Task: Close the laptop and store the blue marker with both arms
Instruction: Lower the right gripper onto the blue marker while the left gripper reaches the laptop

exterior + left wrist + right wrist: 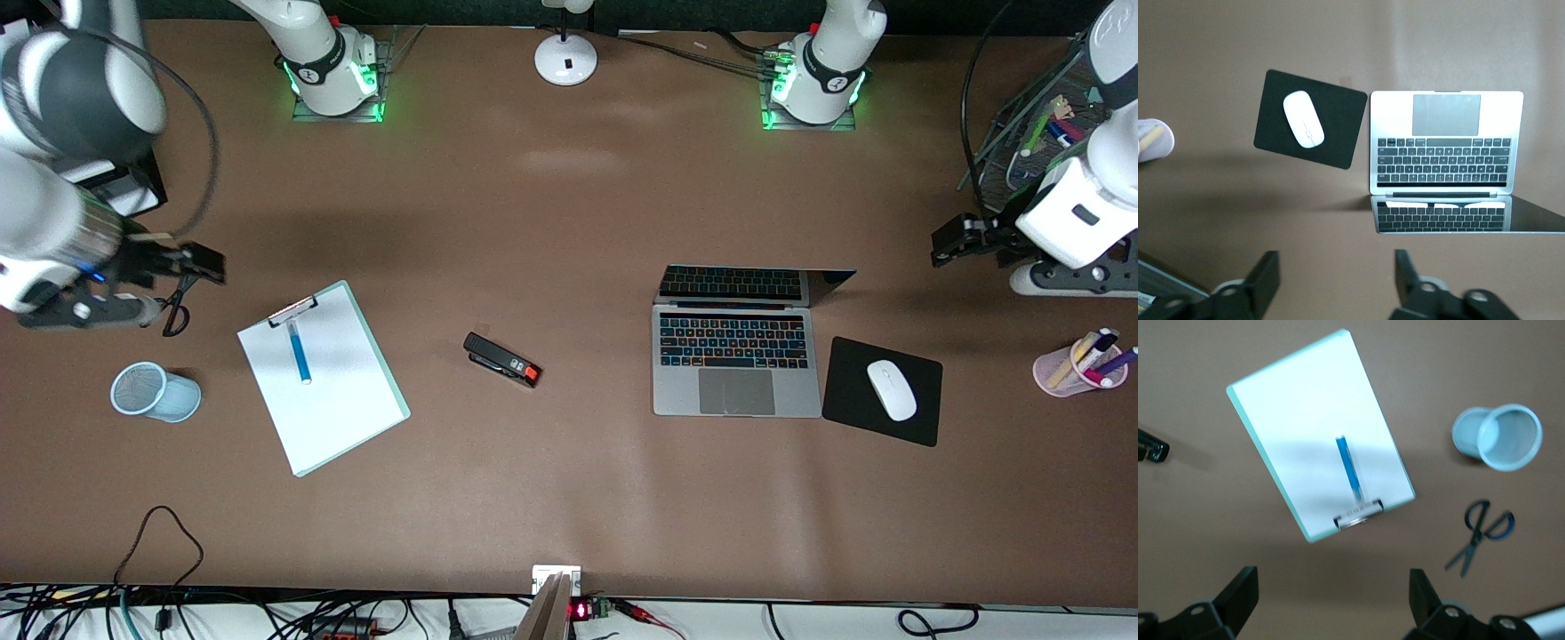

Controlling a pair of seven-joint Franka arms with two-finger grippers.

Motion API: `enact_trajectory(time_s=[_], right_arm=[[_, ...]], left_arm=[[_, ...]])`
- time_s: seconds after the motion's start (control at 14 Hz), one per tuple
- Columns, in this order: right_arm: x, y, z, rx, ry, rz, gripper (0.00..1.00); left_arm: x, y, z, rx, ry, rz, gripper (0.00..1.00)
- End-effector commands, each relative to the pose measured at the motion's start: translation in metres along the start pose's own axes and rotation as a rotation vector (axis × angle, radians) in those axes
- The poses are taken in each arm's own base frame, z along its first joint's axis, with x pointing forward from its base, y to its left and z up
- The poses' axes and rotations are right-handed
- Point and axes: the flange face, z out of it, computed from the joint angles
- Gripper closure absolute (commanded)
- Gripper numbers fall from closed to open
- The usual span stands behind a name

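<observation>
The silver-grey laptop (733,356) stands open on the table, its screen upright; it also shows in the left wrist view (1446,143). The blue marker (299,351) lies on a white clipboard (324,391), just below its clip, and shows in the right wrist view (1349,465). My right gripper (197,262) is open and empty over the table by the scissors, apart from the clipboard (1318,433); its own view shows it (1331,593) open. My left gripper (953,240) is open and empty over bare table toward the left arm's end; its own view shows it (1337,277) open.
A black stapler (502,360) lies between clipboard and laptop. A blue mesh cup (156,391) stands upright near black scissors (175,311). A white mouse (892,389) sits on a black pad (920,422). A pink pen cup (1080,364) and wire rack (1040,124) stand at the left arm's end.
</observation>
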Motion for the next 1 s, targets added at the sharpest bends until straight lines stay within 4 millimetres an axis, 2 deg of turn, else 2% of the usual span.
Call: enact_trajectory(time_s=[0.0, 0.14, 0.29, 0.36, 0.5, 0.64, 0.79, 0.86, 0.93], right_arm=[[0.019, -0.001, 0.030, -0.019, 0.002, -0.006, 0.00], [0.034, -0.004, 0.061, -0.025, -0.003, -0.010, 0.00], [0.045, -0.006, 0.086, -0.031, -0.005, -0.014, 0.00], [0.048, -0.012, 0.098, -0.033, -0.001, -0.026, 0.00], [0.051, -0.018, 0.106, -0.041, 0.023, -0.069, 0.00], [0.058, -0.011, 0.131, -0.047, 0.052, -0.131, 0.00], [0.058, -0.012, 0.156, -0.052, 0.088, -0.165, 0.00], [0.058, -0.012, 0.169, -0.055, 0.101, -0.187, 0.00], [0.058, -0.010, 0.183, -0.059, 0.112, -0.219, 0.00]], left_arm=[[0.003, 0.003, -0.009, 0.030, -0.067, 0.022, 0.92], [0.004, 0.004, -0.008, 0.019, -0.075, 0.024, 0.98], [0.002, 0.005, -0.003, 0.014, -0.097, 0.023, 0.98], [-0.002, 0.016, 0.001, 0.005, -0.128, 0.032, 0.98], [-0.009, 0.033, 0.010, -0.012, -0.180, 0.041, 0.98], [-0.013, 0.042, 0.021, -0.058, -0.212, 0.009, 0.98], [-0.015, 0.052, 0.036, -0.108, -0.233, -0.002, 0.98], [-0.018, 0.060, 0.042, -0.115, -0.223, 0.001, 0.98], [-0.023, 0.078, 0.049, -0.111, -0.214, 0.007, 0.98]])
